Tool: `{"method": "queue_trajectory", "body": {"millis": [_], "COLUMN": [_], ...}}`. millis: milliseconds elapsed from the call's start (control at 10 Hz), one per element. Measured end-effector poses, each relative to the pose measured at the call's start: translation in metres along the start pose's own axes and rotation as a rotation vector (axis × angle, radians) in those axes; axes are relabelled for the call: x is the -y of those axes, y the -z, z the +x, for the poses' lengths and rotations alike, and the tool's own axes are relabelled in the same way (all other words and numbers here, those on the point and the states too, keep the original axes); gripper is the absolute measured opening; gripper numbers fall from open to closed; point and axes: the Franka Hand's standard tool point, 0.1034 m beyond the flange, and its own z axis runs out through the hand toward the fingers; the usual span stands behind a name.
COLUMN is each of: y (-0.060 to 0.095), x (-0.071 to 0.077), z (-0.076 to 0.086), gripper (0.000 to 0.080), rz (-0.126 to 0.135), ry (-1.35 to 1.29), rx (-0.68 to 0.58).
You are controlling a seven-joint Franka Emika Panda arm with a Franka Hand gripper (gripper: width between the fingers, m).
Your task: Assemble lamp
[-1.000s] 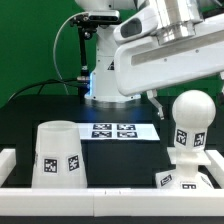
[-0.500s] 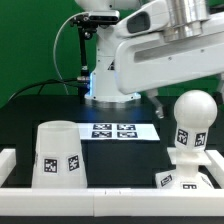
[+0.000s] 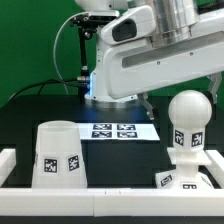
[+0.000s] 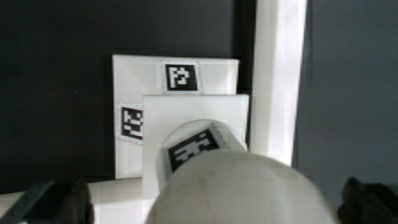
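The rounded lamp bulb (image 3: pixel 189 118) stands upright by its neck on the blocky lamp base (image 3: pixel 184 176) at the exterior view's right. The tapered lamp shade (image 3: pixel 58 153) stands mouth-down at the left. In the wrist view the bulb (image 4: pixel 231 180) is seen from above, close and blurred, with the tagged base (image 4: pixel 178 78) beneath it. My gripper (image 4: pixel 199 205) is open above the bulb. One dark finger (image 4: pixel 39 205) shows on each side of the bulb head, with a gap. In the exterior view the fingers show below the arm (image 3: pixel 165 55).
The marker board (image 3: pixel 115 130) lies on the black table behind the parts. A low white rail (image 3: pixel 110 197) runs along the front edge and shows in the wrist view (image 4: pixel 278 60) beside the base. The robot's pedestal (image 3: pixel 100 90) stands at the back.
The arm has shifted toward the exterior view's left over the last second. The bulb has shifted slightly left too; the base and shade have not moved.
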Motion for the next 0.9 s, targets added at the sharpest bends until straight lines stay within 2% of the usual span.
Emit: {"method": "queue_trajectory", "body": {"millis": [100,200,300,400,900], "y": [0.000,0.000,-0.001,-0.002,-0.007], "x": [0.000,0.004,0.013,0.019,0.020], "z": [0.000,0.003,0.009,0.013,0.011], "gripper": [0.0698,0.0698,0.0698,0.0698,0.0698], "rz": [-0.009,-0.064,-0.091,-0.099,-0.102], "ry": [0.010,0.066,0.091,0.103,0.103], "rx": [0.000,-0.012,-0.045,-0.081,-0.093]}}
